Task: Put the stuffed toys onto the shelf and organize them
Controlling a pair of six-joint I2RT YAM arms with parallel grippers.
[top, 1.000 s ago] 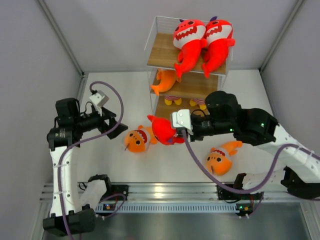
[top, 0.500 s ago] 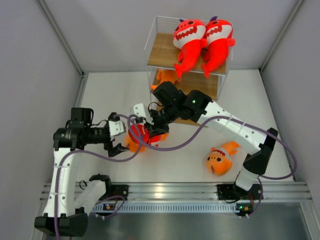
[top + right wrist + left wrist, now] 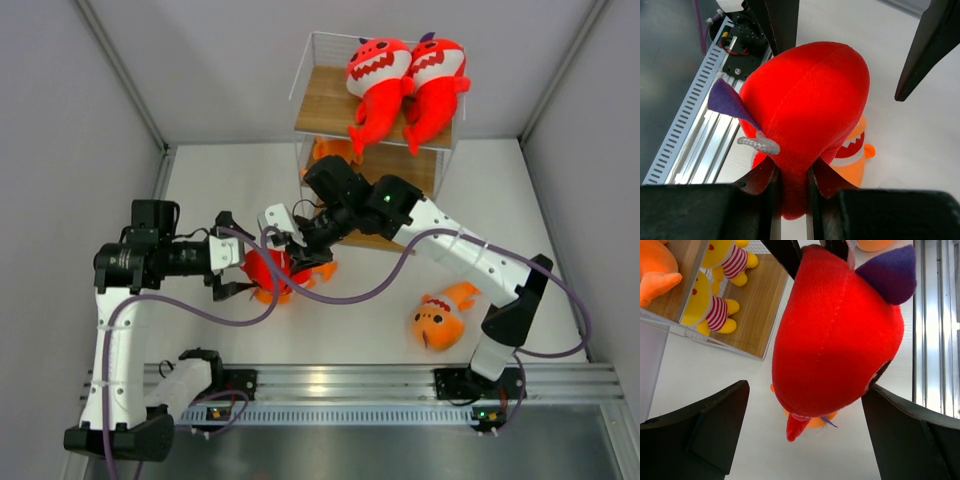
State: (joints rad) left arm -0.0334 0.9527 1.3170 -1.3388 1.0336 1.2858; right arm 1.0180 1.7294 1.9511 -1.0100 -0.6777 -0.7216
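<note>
My right gripper (image 3: 792,200) is shut on the tail end of a red shark plush (image 3: 805,120) and holds it above the table, left of the shelf (image 3: 320,100). My left gripper (image 3: 805,388) is open, and its jaws stand on either side of the shark's head (image 3: 835,335) without squeezing it. An orange fish plush (image 3: 852,160) lies on the table right under the shark. Another orange fish (image 3: 440,320) lies at the front right. Two red sharks (image 3: 378,75) rest on the shelf's top board. One orange fish (image 3: 330,150) is on the middle board.
Yellow toys with striped bands (image 3: 715,315) sit on the shelf's bottom board. The right arm (image 3: 440,230) stretches across in front of the shelf's lower tiers. The aluminium rail (image 3: 330,385) runs along the near edge. Grey walls close in both sides.
The right arm has swung in front of the shelf and carried the red shark left and down. The left gripper has moved right and now straddles the shark's head.
</note>
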